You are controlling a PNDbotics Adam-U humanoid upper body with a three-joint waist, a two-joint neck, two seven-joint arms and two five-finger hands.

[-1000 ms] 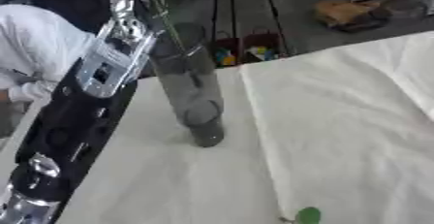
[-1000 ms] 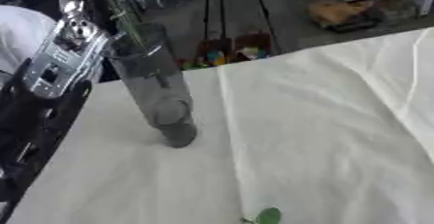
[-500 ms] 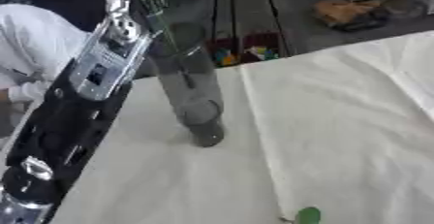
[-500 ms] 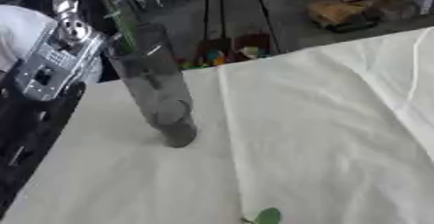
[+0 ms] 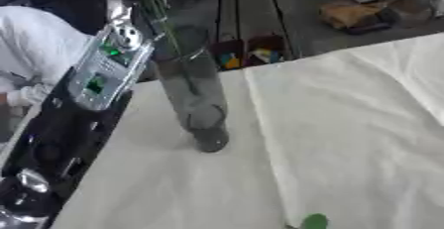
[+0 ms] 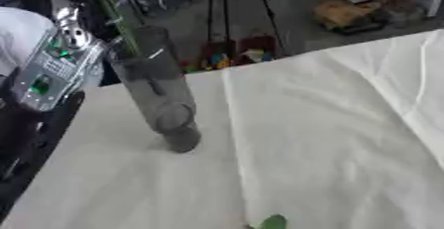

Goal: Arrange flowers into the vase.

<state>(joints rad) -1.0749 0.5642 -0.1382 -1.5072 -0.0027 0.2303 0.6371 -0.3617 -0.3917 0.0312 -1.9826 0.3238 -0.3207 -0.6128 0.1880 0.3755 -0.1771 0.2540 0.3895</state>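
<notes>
Your glass vase (image 5: 193, 91) stands upright near the far left corner of the white-clothed table (image 5: 364, 124), close to the far edge, with thin green stems (image 6: 115, 17) already running down through its mouth. The left arm (image 5: 83, 99) reaches along the table's left edge, just beside the vase. The hand itself is out of sight above the top of the view, so you cannot tell from here whether its fingers are spread or pinching the stems. The right hand shows in neither view.

The step in hand looks like lowering the flower into the vase. To do it well, keep the stems in line with the vase's axis so they slide down the inside instead of levering against the rim. The vase is tall and narrow, so a sideways push high up could tip it; keep your forearm from brushing the glass as you come down. Let go only once the stems sit low enough to lean on the rim by themselves, then lift the arm straight up.

A small green leaf (image 5: 314, 221) lies at the near edge of the table, well apart from the vase; leave it alone.
</notes>
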